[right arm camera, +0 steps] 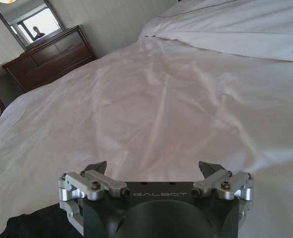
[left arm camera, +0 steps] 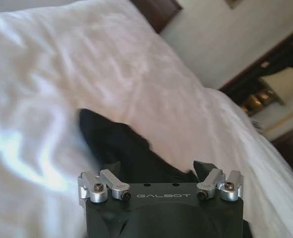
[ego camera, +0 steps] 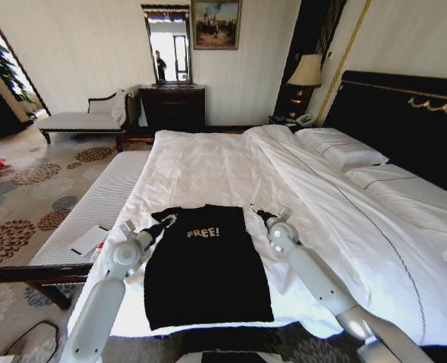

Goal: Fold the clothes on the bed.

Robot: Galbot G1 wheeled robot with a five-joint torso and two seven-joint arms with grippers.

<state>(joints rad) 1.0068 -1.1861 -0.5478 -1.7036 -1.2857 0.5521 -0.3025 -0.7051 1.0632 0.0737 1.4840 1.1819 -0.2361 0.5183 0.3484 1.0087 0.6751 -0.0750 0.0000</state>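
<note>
T-shirt (ego camera: 206,265) — flat near bed (ego camera: 208,162) edge

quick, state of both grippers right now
Left gripper: open, holding nothing, fingers spread over the black T-shirt at its left shoulder.
Right gripper: open, holding nothing, above the white sheet by the shirt's right shoulder.

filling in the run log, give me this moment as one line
t-shirt: flat on bed, right sleeve folded in, body not yet folded | left gripper: open, at shirt's left shoulder | right gripper: open, over sheet by right shoulder
</note>
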